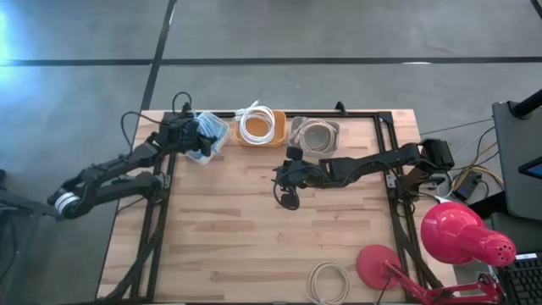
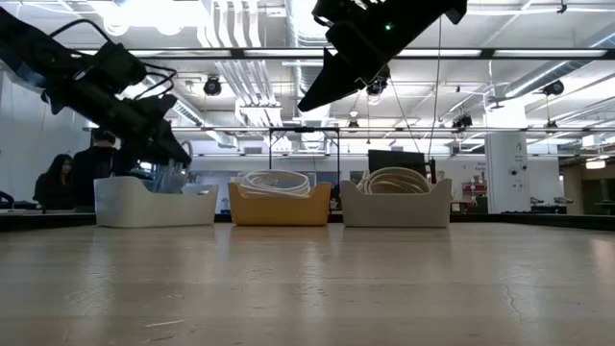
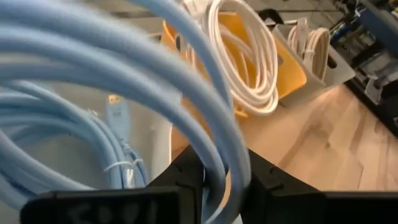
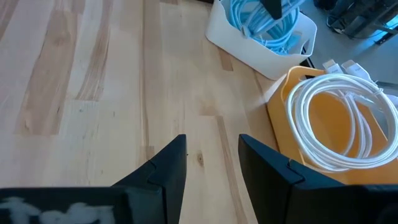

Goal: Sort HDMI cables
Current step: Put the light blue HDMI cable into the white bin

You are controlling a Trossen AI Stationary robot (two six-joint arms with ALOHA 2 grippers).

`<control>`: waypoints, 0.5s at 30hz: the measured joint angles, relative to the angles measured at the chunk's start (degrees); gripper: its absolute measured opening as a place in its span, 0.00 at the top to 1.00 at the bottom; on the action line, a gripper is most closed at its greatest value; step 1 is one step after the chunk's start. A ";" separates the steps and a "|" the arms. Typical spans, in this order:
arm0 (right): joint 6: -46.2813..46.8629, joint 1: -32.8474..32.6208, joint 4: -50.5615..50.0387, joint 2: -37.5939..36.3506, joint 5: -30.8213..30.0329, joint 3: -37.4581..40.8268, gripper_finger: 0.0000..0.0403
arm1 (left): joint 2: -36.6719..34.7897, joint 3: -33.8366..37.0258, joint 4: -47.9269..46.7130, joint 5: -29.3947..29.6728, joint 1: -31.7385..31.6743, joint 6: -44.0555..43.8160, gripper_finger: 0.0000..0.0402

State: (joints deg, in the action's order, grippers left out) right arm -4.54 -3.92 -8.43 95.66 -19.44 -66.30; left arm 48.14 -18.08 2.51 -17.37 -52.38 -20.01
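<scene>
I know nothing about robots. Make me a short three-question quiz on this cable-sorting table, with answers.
1. True or false: the orange bin holds a white cable.
2. Which gripper is over the white bin? A) left B) right
3. Fill in: one coiled cable lies unsorted on the table near the ___ lamp.

Key:
1. True.
2. A: the left gripper has a light blue cable between its fingers there; the right gripper hangs open and empty over mid-table.
3. Pink.
</scene>
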 joint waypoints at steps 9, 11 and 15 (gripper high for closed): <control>-0.15 -0.02 0.11 0.02 0.02 0.00 0.66 | 3.07 0.56 1.87 8.71 0.03 1.64 0.74; -0.14 -0.02 0.15 0.00 0.02 0.00 0.66 | 3.35 0.58 3.11 10.78 -0.02 1.50 0.70; -0.15 -0.02 0.17 0.02 0.02 0.00 0.66 | 3.35 0.58 3.98 11.93 0.00 0.59 0.64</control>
State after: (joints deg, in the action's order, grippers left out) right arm -4.68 -3.95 -8.25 95.68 -19.42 -66.30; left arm 51.49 -17.50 6.49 -5.43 -52.39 -19.42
